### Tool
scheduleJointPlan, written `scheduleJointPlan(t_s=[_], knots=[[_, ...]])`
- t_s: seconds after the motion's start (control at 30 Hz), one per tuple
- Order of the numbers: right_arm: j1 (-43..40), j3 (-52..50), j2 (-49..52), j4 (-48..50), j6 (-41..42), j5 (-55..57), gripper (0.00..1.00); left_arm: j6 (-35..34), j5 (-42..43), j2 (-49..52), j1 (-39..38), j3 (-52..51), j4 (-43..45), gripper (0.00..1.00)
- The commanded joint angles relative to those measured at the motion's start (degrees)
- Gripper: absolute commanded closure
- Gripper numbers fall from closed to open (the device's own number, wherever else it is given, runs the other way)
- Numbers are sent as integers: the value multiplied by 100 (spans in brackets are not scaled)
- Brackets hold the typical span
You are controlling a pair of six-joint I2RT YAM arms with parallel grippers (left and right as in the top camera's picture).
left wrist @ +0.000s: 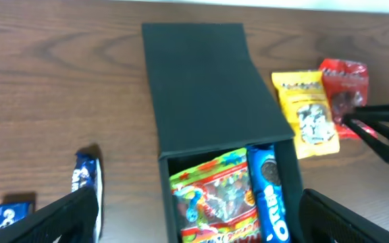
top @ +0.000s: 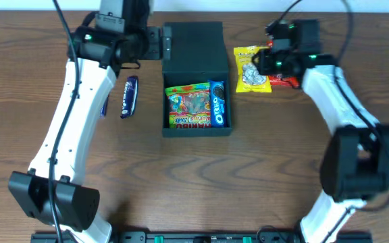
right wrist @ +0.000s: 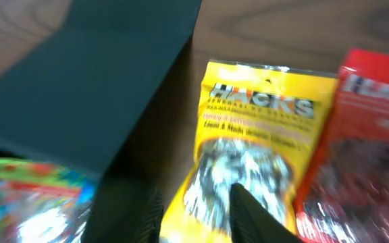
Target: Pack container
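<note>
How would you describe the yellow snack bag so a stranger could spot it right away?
Find the dark green container in the middle of the table. Two bags lie side by side just outside its right wall. The yellow bag, marked HACKS, is the one nearer the container; the red bag lies farther out.
</note>
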Motion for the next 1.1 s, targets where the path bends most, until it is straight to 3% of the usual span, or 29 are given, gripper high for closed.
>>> scheduleJointPlan(t_s=[0.0,0.13,0.33,0.5,0.7,0.87,1.07], knots=[[177,-37,409,385,-127,686,60,254,96,-35,33,31,-131,5],[354,-37,807,750,-127,1386,55,302,96,-35,33,31,-219,5],[507,-37,1176,778,-127,1930,56,304,94,-35,35,31,-192,5],[511,-37,1338,636,-101,1926,69,348,92,-35,35,31,-179,5],[511,-37,1397,367,-7,1919,98,348,92,-35,35,31,-179,5],[542,44,1174,17,2,1668,99,479,90,-35,42,31,-179,5],[544,90,-22,-48,-76,1080,98,540,92,-144,308,31,-181,5]])
